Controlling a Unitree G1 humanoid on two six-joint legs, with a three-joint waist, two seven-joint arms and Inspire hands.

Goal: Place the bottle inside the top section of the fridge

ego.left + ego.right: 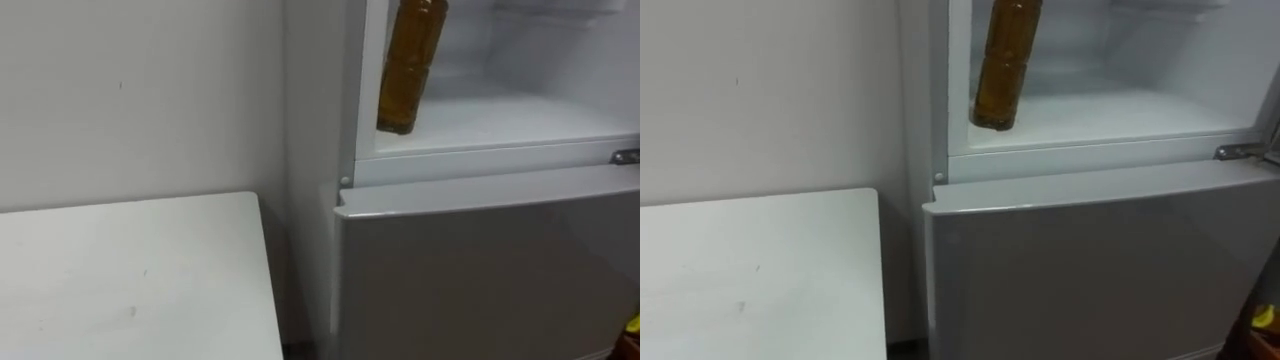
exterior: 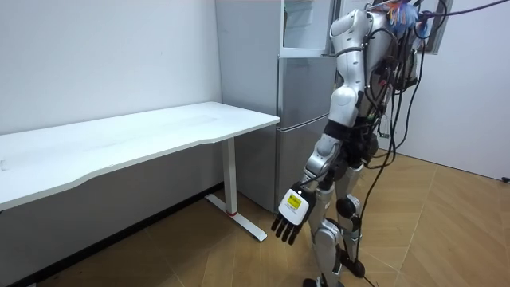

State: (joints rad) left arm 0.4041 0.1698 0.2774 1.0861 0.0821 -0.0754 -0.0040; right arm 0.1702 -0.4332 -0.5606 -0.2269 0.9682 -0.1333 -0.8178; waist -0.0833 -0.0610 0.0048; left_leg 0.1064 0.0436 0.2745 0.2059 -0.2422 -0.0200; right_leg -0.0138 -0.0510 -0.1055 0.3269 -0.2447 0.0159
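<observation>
Bottle [image 1: 410,70], a ribbed clear-plastic cylinder of amber liquid, is standing slightly tilted at the upper middle of the frame, inside the open upper fridge compartment [image 1: 520,120]. Its base is sitting by the front left corner of the smooth white floor. Its top is running off the upper edge, so I cannot tell if anything is holding it. Below, the flat grey lower door [image 1: 490,270] is staying shut. A matte white table [image 1: 130,280] is lying at lower left. In the room view, the left hand [image 2: 291,215] is dangling low at centre, fingers loose and holding nothing.

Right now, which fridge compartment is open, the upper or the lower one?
The upper compartment: its white inside shows behind the amber bottle. The lower door is shut.
</observation>
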